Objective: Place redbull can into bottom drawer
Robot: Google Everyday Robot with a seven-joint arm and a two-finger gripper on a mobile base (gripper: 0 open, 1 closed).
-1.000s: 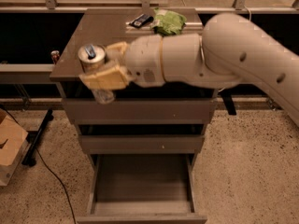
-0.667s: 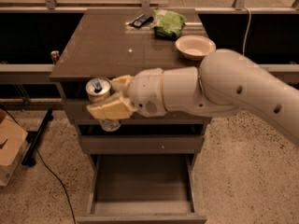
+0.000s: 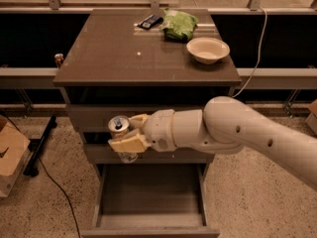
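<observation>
Cabinet top (image 3: 124, 58) sits about level with us now: our gripper (image 3: 127, 133), clamped on the redbull can (image 3: 119, 124), has dropped toward the open bottom drawer (image 3: 148, 197), so we reckon lowering in comes next.

Tabletop (image 3: 114, 58) bears bowl (image 3: 208, 49), bag (image 3: 181, 25), phone (image 3: 150, 21); end effector (image 3: 121, 133) about level.

No legible text on end effector's (image 3: 127, 134) can (image 3: 119, 125)
</observation>
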